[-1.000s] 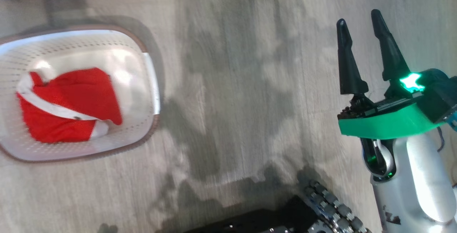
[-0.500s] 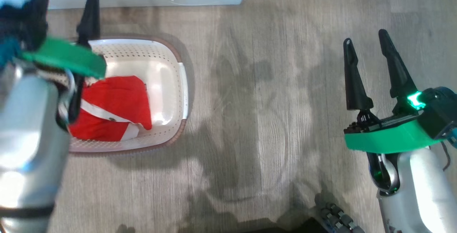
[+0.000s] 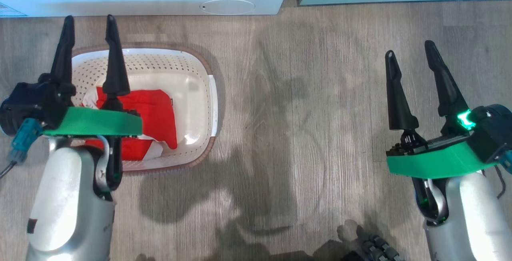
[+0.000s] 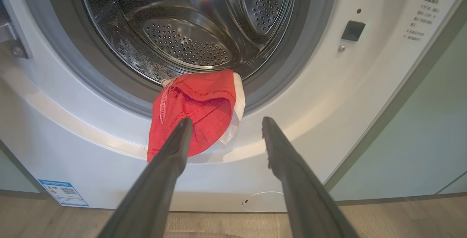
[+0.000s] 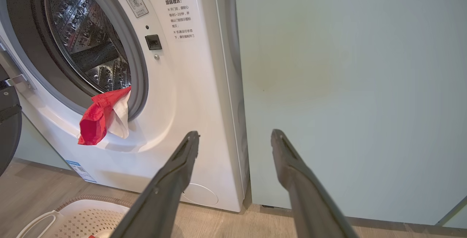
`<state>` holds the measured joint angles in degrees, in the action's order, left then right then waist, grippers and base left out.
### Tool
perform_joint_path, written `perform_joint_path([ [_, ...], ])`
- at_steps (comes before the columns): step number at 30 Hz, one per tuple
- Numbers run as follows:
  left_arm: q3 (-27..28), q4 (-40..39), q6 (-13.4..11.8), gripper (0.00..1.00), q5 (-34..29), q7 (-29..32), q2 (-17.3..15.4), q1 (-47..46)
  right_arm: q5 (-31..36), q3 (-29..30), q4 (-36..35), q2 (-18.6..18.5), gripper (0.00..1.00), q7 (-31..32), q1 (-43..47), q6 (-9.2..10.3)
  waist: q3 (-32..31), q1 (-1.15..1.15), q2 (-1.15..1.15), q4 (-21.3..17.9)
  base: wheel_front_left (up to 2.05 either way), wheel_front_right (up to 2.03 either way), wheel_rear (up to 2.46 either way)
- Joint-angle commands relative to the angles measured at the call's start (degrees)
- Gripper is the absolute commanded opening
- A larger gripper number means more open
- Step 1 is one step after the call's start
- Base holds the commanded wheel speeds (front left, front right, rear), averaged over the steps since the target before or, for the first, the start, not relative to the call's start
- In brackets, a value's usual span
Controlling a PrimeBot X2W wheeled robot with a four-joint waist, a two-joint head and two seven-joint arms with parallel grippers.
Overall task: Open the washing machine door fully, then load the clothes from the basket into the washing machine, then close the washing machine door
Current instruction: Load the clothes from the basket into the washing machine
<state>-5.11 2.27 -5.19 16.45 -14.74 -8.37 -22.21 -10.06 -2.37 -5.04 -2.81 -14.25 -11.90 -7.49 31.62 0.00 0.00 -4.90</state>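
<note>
The left pincer (image 3: 89, 19) hangs with its two long dark fingers spread wide and nothing between them, in front of the white front-loading washing machine (image 4: 328, 103) and pointed at its open mouth. The right pincer (image 3: 410, 49) is likewise spread and empty, off towards the pale teal cabinet (image 5: 346, 84) that adjoins the machine. The small white perforated plastic basket with a brown rim (image 3: 208, 69) stands on the grey wood-look floor (image 3: 300, 113) just in front of the machine. It holds a red fabric garment with white bands (image 3: 152, 109). A second red piece of cloth with white trim (image 4: 197, 110) is draped over the grey drum gasket (image 4: 91, 81), half in the steel drum (image 4: 182, 41) and half hanging down the machine's front. Loading looks partly done. To do it well, the left pincer should probably drop straight onto the bunched middle of the basket garment, close on several folds rather than one trailing edge, and carry it deep past the gasket before letting go. The hanging piece wants pushing fully inside too, or the door would likely trap it.
</note>
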Motion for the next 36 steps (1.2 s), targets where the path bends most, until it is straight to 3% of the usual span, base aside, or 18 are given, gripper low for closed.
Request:
perform_joint_path([
  [1,2.51,-1.95,0.47,1.00,-0.84,-0.26,-0.43,0.17,0.34,-1.33,-2.06,-0.07,1.00,0.27,0.90,0.00,-0.01,0.00,0.00,-0.01,0.00,0.00,0.00],
  [12,5.88,-0.16,4.02,1.00,-4.41,-0.26,2.61,0.06,0.16,-1.59,-1.94,-0.07,1.00,0.38,0.98,0.00,-0.38,0.00,0.00,-0.34,0.00,0.00,0.00],
  [24,7.53,1.55,5.83,1.00,-6.32,-0.26,4.06,-0.13,-0.04,-1.80,-2.04,-0.07,1.00,0.30,0.97,0.00,0.29,0.00,0.00,-0.39,0.00,0.00,0.00],
  [36,7.30,11.87,6.53,1.00,-8.27,0.37,2.00,-8.50,-0.76,-2.99,-2.27,-0.07,1.00,-0.04,-0.37,0.00,6.48,0.00,0.00,-2.39,0.00,0.00,0.00],
])
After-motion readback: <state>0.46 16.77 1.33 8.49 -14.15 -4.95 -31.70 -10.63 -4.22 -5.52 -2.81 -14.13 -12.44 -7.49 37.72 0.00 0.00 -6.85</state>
